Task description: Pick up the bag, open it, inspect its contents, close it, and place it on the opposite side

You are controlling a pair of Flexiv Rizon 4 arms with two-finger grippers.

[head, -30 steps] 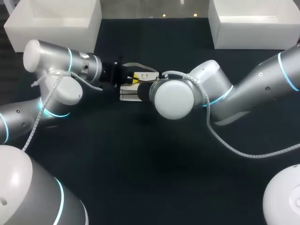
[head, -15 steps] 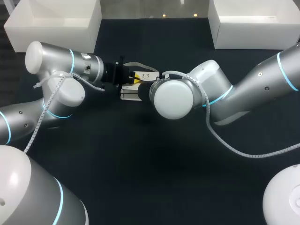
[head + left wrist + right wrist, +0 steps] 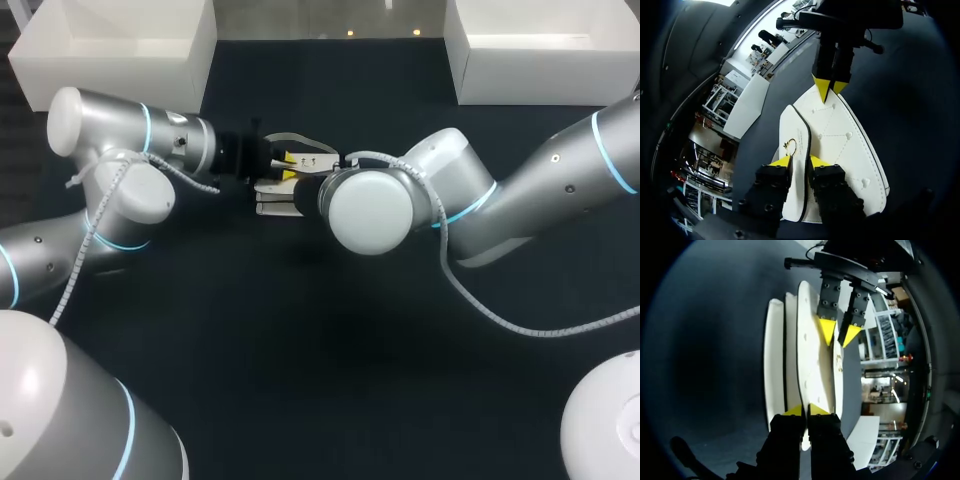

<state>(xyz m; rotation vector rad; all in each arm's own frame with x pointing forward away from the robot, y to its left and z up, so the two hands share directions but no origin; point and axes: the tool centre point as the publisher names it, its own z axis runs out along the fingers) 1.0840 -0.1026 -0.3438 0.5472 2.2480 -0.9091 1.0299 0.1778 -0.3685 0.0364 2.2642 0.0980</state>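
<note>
A white stitched bag (image 3: 272, 198) rests between my two grippers on the middle of the dark table, its strap (image 3: 292, 138) looping behind it. In the left wrist view the bag (image 3: 842, 145) runs ahead of my left gripper (image 3: 800, 161), whose yellow tips stand apart on either side of the thin flap edge with its small gold ring (image 3: 790, 146). My right gripper (image 3: 806, 411) is shut on the opposite end of the bag (image 3: 807, 355). It shows as closed yellow tips (image 3: 831, 87) at the bag's far end. In the head view my right wrist hides it.
Two white open bins stand at the table's back, one at the left (image 3: 120, 50) and one at the right (image 3: 540, 55). The dark tabletop (image 3: 330, 380) stretches in front of the arms.
My left gripper's fingers have spread apart off the flap. The right arm and the bag have stayed put.
</note>
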